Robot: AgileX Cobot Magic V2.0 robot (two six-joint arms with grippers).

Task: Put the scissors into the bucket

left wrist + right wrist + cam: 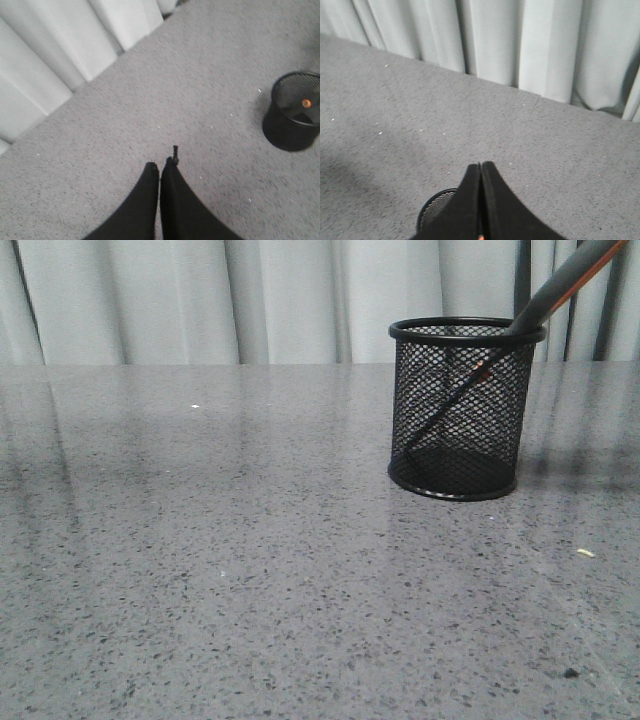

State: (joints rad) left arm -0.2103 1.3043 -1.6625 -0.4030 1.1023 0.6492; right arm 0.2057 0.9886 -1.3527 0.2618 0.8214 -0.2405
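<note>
Scissors [560,285] are leaning in the black wire-mesh bucket [460,410], blades down toward its base, handle slanting up past the rim to the right. Going left to right: the left gripper [159,172] is hovering over bare desk [200,540] with its fingers pressed together on nothing, the bucket well off to its side. The right gripper [481,172] is hanging just above the bucket, fingers narrowed together; a speck of orange is showing between them, but whether they are pinching the handle I cannot tell.
</note>
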